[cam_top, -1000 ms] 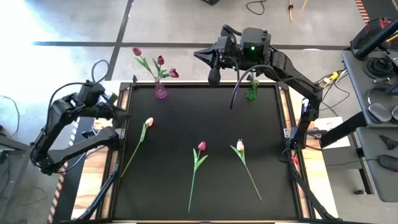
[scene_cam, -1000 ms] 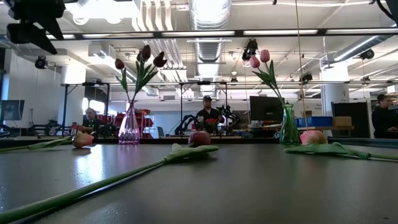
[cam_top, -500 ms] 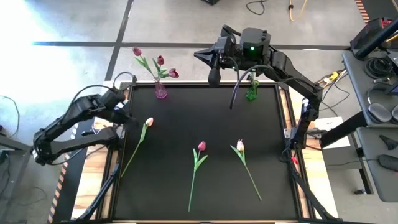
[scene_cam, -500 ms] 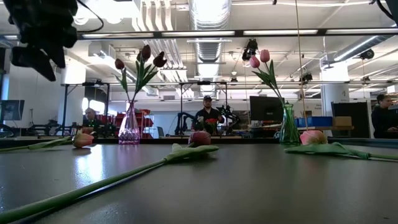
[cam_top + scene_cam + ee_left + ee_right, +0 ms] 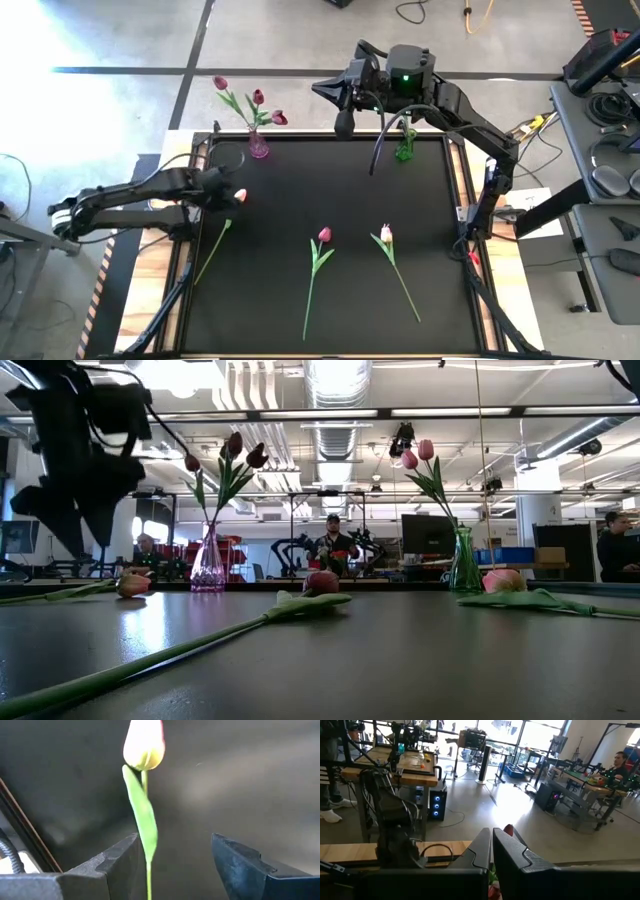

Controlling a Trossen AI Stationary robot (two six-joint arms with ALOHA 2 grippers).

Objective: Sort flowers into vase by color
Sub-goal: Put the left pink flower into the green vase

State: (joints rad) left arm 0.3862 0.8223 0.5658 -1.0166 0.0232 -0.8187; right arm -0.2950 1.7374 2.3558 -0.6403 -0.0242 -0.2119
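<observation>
Pale tulip (image 5: 144, 745) at the desk's (image 5: 330, 200) nine o'clock edge: pick-up step.
Left tool (image 5: 175, 865) spread, unclenched, straddling its stem; next, lower and pinch. Right tool (image 5: 491, 855) clenched, empty, parked at twelve o'clock.

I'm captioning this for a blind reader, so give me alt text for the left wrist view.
The left gripper hangs open over a pale tulip lying on the black table, its green stem running down between the two dark fingers.
</observation>
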